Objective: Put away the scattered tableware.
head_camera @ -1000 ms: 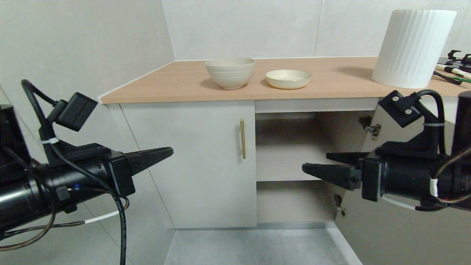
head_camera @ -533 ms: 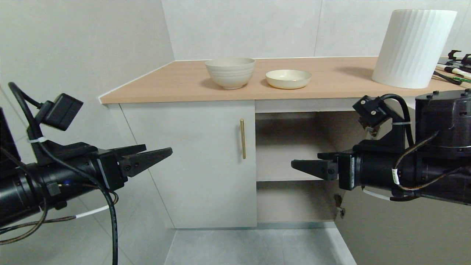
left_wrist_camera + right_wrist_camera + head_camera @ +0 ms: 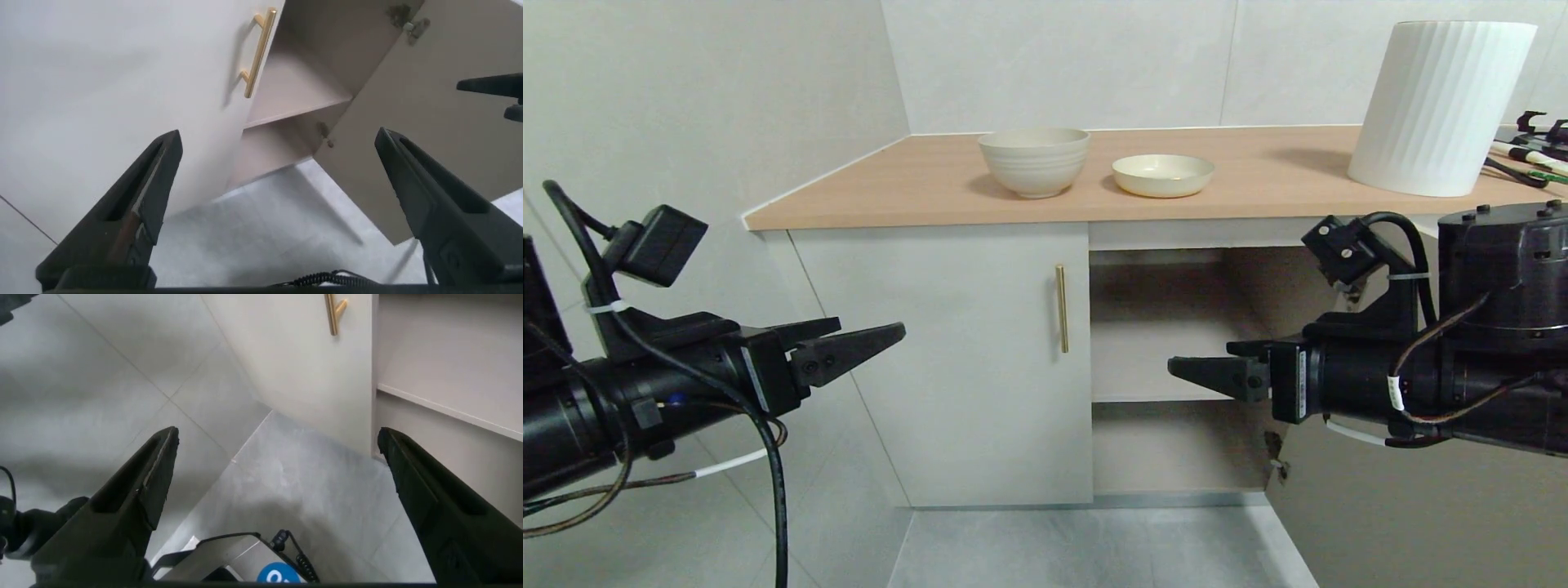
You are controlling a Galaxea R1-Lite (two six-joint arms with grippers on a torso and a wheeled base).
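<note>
Head view has the bowl (image 3: 1034, 161) and dish (image 3: 1163, 175) near the counter's (image 3: 915, 189) front edge, with the left gripper (image 3: 866, 333) and right gripper (image 3: 1201, 359) both wide open and empty.

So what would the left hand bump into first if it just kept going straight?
Most likely the closed cupboard door, near its gold handle. The left hand points toward that door's edge, so it might instead slip into the open cupboard beside it; depth is hard to judge.

Head faces cabinet (image 3: 939, 359); both wrists look floorward, sharing handle (image 3: 260, 49).
</note>
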